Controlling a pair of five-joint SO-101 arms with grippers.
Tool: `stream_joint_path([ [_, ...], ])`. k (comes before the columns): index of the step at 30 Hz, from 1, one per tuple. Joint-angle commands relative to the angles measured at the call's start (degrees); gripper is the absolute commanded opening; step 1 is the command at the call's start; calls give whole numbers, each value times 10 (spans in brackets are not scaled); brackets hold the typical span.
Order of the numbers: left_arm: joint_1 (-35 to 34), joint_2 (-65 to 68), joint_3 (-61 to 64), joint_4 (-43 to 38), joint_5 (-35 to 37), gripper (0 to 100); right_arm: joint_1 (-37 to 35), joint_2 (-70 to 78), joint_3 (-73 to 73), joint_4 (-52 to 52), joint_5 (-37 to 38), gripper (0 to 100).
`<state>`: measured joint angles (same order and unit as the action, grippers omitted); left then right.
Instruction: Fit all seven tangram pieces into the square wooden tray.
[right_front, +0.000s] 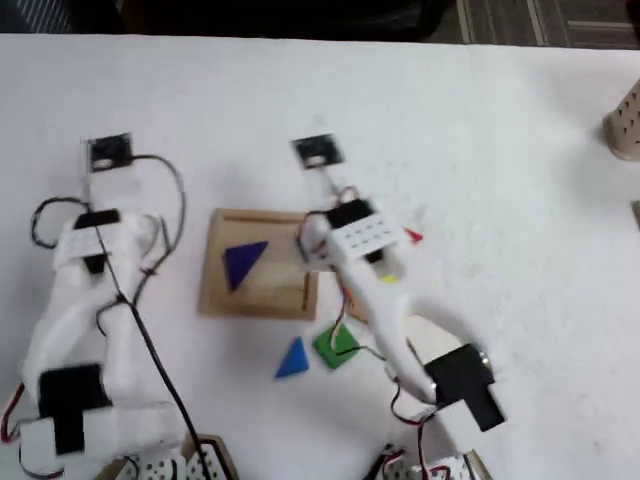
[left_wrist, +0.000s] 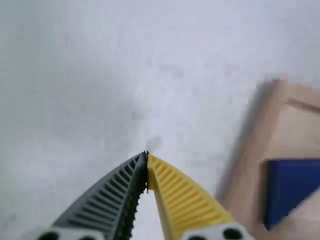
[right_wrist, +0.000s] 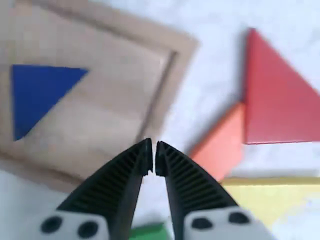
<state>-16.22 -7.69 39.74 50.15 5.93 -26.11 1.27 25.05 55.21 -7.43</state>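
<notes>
Blue triangle (right_front: 243, 262) inside wooden tray (right_front: 255, 309)

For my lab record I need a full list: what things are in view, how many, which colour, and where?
tray: 1, light wood, on table
dark blue triangle: 1, dark blue, inside tray
light blue triangle: 1, light blue, outside tray
square: 1, green, beside light blue triangle
red triangle: 1, red, outside tray
orange piece: 1, orange, beside red triangle
yellow piece: 1, yellow, beside orange piece
table: 1, white
left gripper: 1, dark grey and yellow fingers shut, beside tray
right gripper: 1, black fingers shut, above tray's edge
</notes>
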Motion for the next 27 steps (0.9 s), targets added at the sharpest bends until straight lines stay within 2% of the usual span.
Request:
stream_joint_path([
  [1,118,-95,4,92,4,22,65,-40,-3,-28,4,17],
  [6,286,-138,62,92,8,24,106,-30,-23,-26,4,17],
  [10,337,-133,68,55,14,24,107,-19,-33,-25,4,17],
  [13,358,-90,66,28,62,24,109,-15,-35,-28,4,17],
  [18,351,27,11,19,76,24,109,-15,-35,-28,4,17],
  [27,228,128,-86,49,74,24,108,-15,-35,-28,4,17],
])
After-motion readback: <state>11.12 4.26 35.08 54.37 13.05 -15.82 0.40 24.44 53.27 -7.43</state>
